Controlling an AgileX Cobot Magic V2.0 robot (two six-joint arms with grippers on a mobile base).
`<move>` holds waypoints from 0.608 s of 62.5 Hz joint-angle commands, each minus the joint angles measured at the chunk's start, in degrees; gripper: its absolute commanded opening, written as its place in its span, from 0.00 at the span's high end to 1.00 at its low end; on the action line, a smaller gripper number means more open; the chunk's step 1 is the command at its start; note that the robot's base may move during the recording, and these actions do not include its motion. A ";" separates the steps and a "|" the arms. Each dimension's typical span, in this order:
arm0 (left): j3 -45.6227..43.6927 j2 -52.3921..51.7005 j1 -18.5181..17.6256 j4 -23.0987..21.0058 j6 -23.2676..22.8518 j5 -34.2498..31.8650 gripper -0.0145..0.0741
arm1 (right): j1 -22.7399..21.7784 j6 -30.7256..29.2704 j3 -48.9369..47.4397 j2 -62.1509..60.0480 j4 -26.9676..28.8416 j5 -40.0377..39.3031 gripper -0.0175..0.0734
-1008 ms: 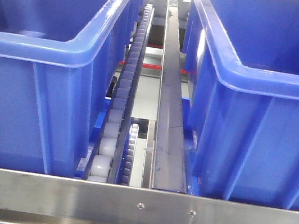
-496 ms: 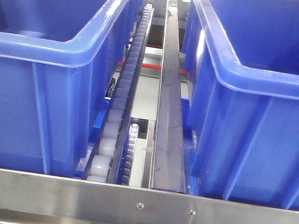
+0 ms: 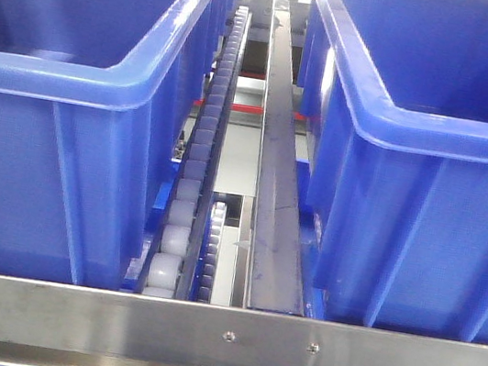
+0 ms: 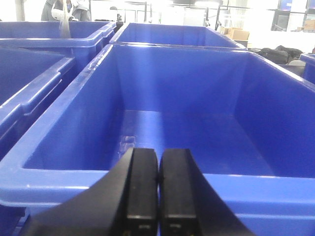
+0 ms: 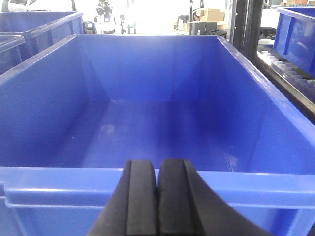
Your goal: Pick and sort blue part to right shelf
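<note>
Meanwhile both matte black end effectors, left (image 4: 158, 189) and right (image 5: 157, 196), sit pressed together before glossy moulded-plastic bins (image 5: 147, 182)

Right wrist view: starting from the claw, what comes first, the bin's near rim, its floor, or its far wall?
1. Near rim, just ahead of the shut right claw.
2. Floor, lower, mid-picture.
3. Far wall, at the back.

Front view low between bins (image 3: 74, 82), wrist views over bin rims
</note>
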 commanded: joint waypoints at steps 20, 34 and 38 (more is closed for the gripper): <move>1.12 -1.20 -0.46 -1.60 1.49 -5.40 0.68 | -0.22 0.05 -1.36 -1.20 -0.45 -5.25 0.75; 1.12 -1.20 -0.46 -1.60 1.49 -5.40 0.68 | -0.22 0.05 -1.36 -1.20 -0.45 -5.25 0.75; 1.12 -1.20 -0.46 -1.60 1.49 -5.40 0.68 | -0.22 0.05 -1.36 -1.20 -0.45 -5.25 0.75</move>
